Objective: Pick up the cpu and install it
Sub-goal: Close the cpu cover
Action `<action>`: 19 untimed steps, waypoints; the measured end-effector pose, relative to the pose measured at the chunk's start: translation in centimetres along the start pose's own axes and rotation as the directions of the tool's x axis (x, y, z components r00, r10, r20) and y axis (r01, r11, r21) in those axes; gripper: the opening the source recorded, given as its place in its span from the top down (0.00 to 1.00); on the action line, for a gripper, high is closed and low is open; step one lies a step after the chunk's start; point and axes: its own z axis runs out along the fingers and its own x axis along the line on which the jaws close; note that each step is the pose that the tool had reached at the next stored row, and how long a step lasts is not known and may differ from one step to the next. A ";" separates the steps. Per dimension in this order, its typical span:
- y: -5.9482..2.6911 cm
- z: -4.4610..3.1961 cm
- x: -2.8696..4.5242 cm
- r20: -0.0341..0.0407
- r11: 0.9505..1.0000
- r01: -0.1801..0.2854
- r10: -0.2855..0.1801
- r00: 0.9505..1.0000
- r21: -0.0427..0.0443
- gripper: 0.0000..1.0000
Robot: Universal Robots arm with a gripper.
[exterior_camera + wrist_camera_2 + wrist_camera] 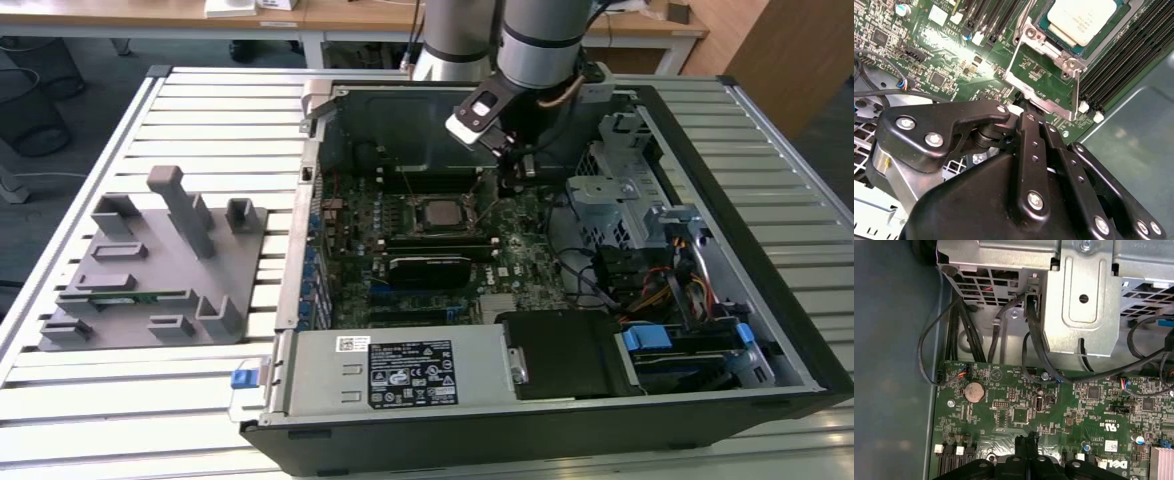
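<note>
One silver cpu (438,212) sits in the socket frame (1040,102) mid-board on the green board (1054,405); the gripper (513,178) hangs just beside it, fingers pressed together, empty.

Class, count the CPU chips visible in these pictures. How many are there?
1. The cpu lies in the socket frame on the motherboard. Any others could be hidden behind the arm.

Silver-grey cpu (1081,20), green motherboard (954,65), black case (534,432)
</note>
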 end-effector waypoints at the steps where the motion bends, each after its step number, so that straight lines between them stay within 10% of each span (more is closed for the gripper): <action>1: -0.07 0.00 0.00 0.000 1.000 0.000 0.000 1.000 0.000 0.89; 19: -0.64 -0.23 0.32 -0.001 1.000 0.000 0.000 1.000 0.000 0.89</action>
